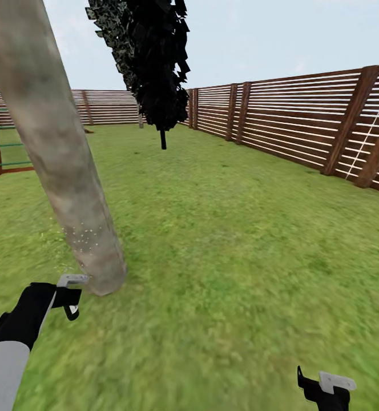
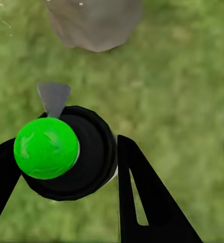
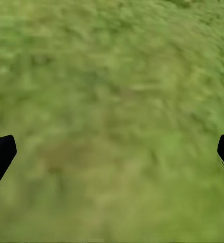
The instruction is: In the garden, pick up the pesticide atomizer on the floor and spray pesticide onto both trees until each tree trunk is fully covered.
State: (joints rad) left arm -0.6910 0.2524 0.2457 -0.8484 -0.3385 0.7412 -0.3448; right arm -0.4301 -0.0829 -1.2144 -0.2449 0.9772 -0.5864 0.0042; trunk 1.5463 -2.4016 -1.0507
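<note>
Spraying in hand: left gripper (image 2: 66,167) clamps the pesticide atomizer (image 2: 66,154), nozzle near the speckled tree trunk (image 1: 58,165) base; right gripper (image 3: 112,152) spread wide, empty; next, I judge, work the spray higher.

Atomizer (image 2: 66,154) in left fingers (image 2: 147,202), nozzle toward speckled trunk (image 1: 69,194).
</note>
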